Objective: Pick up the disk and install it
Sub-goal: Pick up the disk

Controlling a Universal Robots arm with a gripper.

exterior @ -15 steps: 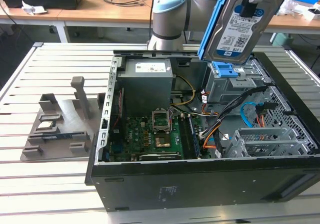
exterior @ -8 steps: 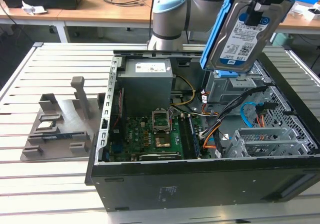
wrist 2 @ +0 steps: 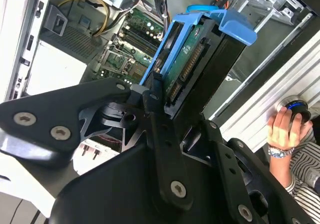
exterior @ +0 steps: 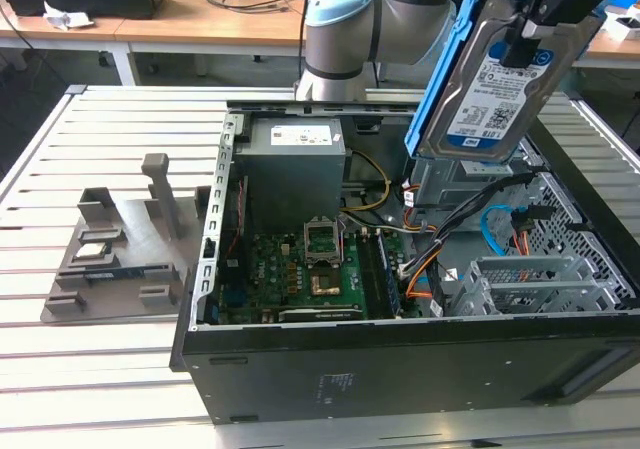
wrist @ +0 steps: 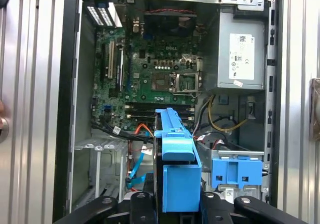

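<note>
Exterior view: disk (exterior: 495, 79) hangs tilted, label out, over the open PC case (exterior: 400, 369) toward the exterior view's right, w/ fingers (exterior: 519, 41) clamped on its upper end; case sits on a slatted counter (exterior: 60, 369). Second wrist view: fingers (wrist 2: 154, 95) pinch disk (wrist 2: 192, 69) across its faces, a person's hand (wrist 2: 284, 129) off beside the case. First wrist view: disk (wrist: 176, 174) edge-on above the case interior, betw. motherboard (wrist: 160, 69) & blue-latched cage (wrist: 237, 171).
</note>
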